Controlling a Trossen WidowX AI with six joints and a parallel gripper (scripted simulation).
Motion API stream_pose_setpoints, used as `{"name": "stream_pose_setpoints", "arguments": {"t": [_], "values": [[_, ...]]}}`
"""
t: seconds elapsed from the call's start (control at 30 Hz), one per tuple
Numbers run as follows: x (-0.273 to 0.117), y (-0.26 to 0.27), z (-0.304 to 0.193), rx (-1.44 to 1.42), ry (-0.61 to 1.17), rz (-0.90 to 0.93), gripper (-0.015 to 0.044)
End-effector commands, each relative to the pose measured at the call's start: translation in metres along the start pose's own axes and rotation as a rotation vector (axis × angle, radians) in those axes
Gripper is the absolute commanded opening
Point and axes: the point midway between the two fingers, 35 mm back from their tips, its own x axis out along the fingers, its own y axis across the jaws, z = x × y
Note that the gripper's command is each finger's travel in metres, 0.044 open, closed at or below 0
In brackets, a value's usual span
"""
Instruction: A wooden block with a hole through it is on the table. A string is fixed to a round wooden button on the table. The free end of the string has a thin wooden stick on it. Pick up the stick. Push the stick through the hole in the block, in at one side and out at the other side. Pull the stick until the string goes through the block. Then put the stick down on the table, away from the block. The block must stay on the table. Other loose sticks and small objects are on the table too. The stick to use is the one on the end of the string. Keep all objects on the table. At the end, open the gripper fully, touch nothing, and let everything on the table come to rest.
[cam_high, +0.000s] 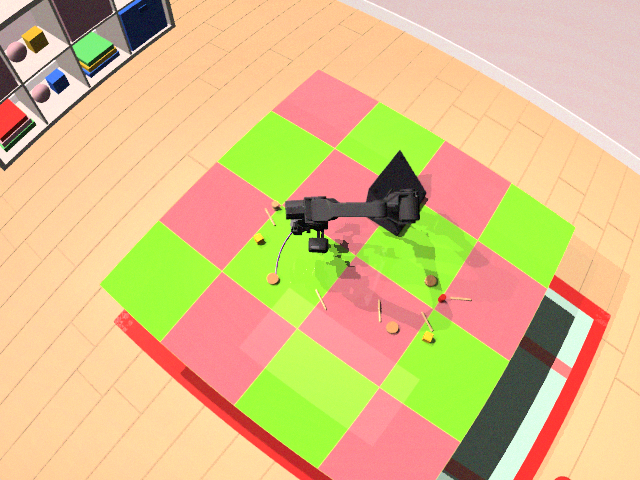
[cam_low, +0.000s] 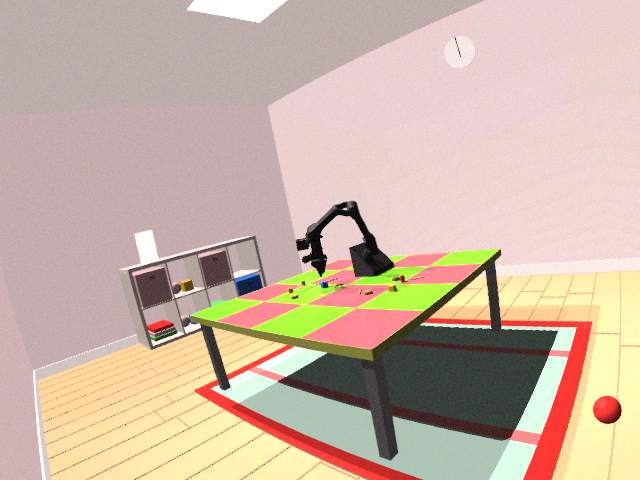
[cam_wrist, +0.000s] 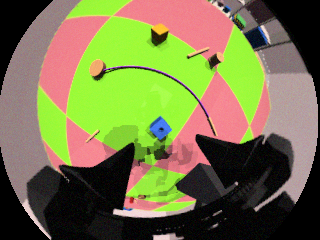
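Observation:
The blue block (cam_wrist: 160, 128) (cam_low: 324, 284) stands on the table with its hole facing the wrist camera; the arm hides it in the top view. The round wooden button (cam_wrist: 97, 69) (cam_high: 272, 279) lies on the table. The purple string (cam_wrist: 170, 76) (cam_high: 279, 253) curves from it around the block, at a distance. The thin stick (cam_wrist: 212, 126) on its free end lies on the table, near one fingertip in the wrist view. My gripper (cam_wrist: 166, 141) (cam_low: 321, 273) is open and empty, above the table near the block. Its height over the stick is hard to judge.
Near the button are a yellow cube (cam_high: 258, 238) (cam_wrist: 159, 33), a loose stick (cam_high: 269, 217) (cam_wrist: 198, 53) and a brown cylinder (cam_high: 275, 205) (cam_wrist: 216, 60). Another loose stick (cam_high: 321, 299) (cam_wrist: 92, 136) lies closer. Further right are several sticks, a wooden disc (cam_high: 392, 327), a red object (cam_high: 442, 298) and a yellow cube (cam_high: 428, 336).

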Motion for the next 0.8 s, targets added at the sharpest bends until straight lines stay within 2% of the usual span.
{"name": "stream_pose_setpoints", "arguments": {"t": [0.0, 0.1, 0.6, 0.77], "values": [[-0.0073, 0.0020, 0.0012, 0.848, -0.006, -0.006, 0.0440], [-0.0077, 0.0021, 0.0012, 0.945, -0.007, -0.006, 0.0440], [-0.0077, 0.0021, 0.0012, 0.945, -0.007, -0.006, 0.0440], [-0.0077, 0.0021, 0.0012, 0.945, -0.007, -0.006, 0.0309]]}}
